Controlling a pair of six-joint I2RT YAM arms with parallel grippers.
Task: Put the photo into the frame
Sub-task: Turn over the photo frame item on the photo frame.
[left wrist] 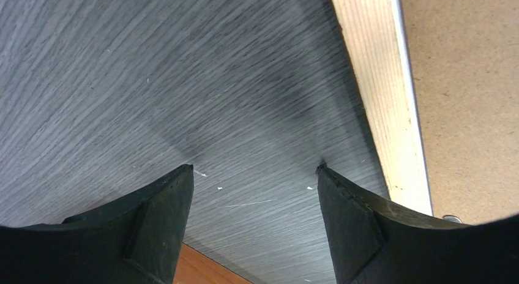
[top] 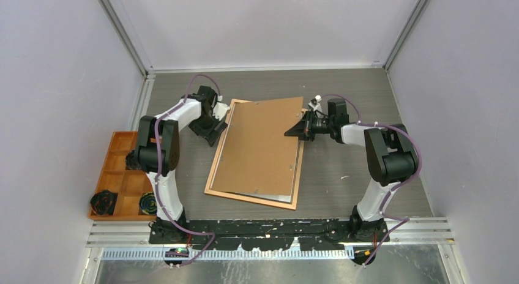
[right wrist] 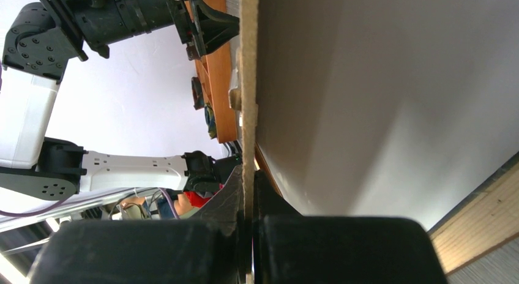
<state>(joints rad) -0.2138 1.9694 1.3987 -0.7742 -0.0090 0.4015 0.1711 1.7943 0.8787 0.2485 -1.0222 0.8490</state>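
Starting at my left, one orange compartment tray point(top: 120, 150) sits on the grey wood-grain table point(top: 343, 100), outside my left arm. Two black coiled items point(top: 104, 202) point(top: 148, 202) lie in its nearest compartments, one in each.

Next comes my left gripper point(left wrist: 254, 168). Its two fingers stand well apart with nothing between them, hovering over bare table just beside the frame's left rail. It touches nothing that I can see.

There is one frame point(left wrist: 385, 112), and it lies flat on the table between my two arms, back side up. Its rails are thin and orange-brown, paler along the inner face, and they form a large rectangle with its long sides running away from me.

One brown fibreboard back board point(top: 260, 149) lies over the frame. It is turned a little askew, so its far right corner juts past the far rail. A narrow pale strip shows along its near edge, inside the near rail.

On the right, my right gripper point(right wrist: 248, 198) is clamped on the board's right edge, the thin board pinched between both fingers. That side is raised off the right rail. Under the board is a smooth pale face, and I cannot tell whether that is the photo. No view shows its printed side.
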